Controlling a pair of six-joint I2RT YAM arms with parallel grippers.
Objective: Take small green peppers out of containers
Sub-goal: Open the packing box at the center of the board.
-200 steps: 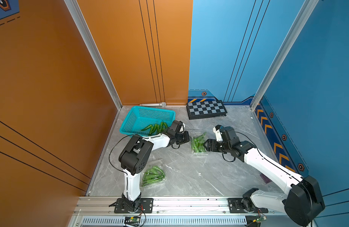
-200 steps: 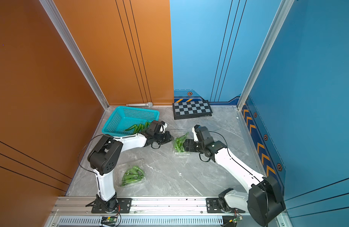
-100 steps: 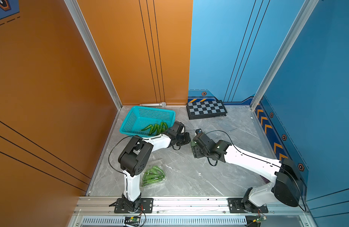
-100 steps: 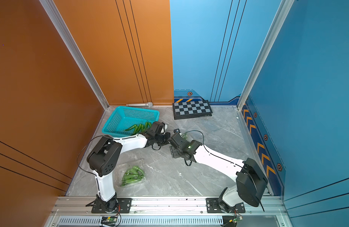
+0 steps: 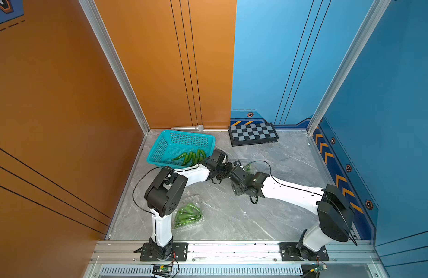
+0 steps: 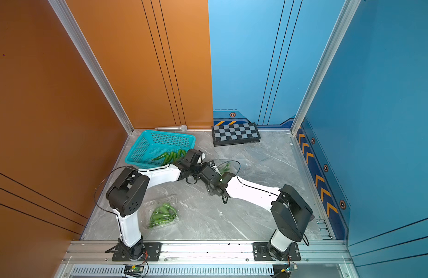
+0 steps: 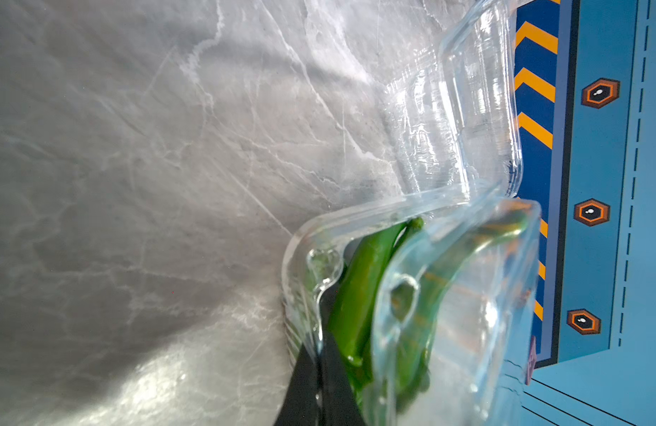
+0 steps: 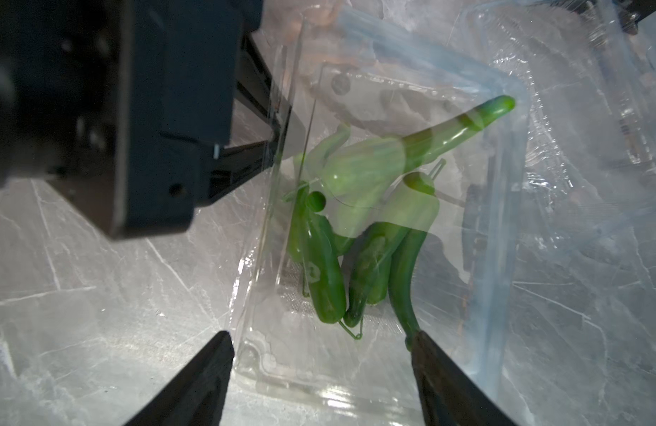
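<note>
Grip comes first: the left end effector (image 7: 319, 343) has its jaws pressed together on the thin clear rim of a clamshell container (image 7: 448, 295). Whether it pinches lid or tray is hard to tell, but the pinch likely steadies the flimsy box so it cannot slide on the desk (image 7: 134, 184). Facing it, the right end effector (image 8: 320, 337) stands wide open and empty, its two fingers straddling the near end of that container. This placing reads as a set-up for reaching in. Between them, inside the clear walls, lie the small green peppers (image 8: 326, 280), heaped together with one tip pointing at the far corner. Just beyond the held box sits an empty container (image 7: 474, 92). In both top views the arms lie low over the desk, the left bent sharply at its elbow and the right stretched long from its base. Their wrists nearly meet beside the teal basket (image 5: 160, 148), which already holds loose peppers (image 5: 191, 156). Farthest from both end effectors, by the left arm's base, a closed container (image 5: 188, 214) remains full.
</note>
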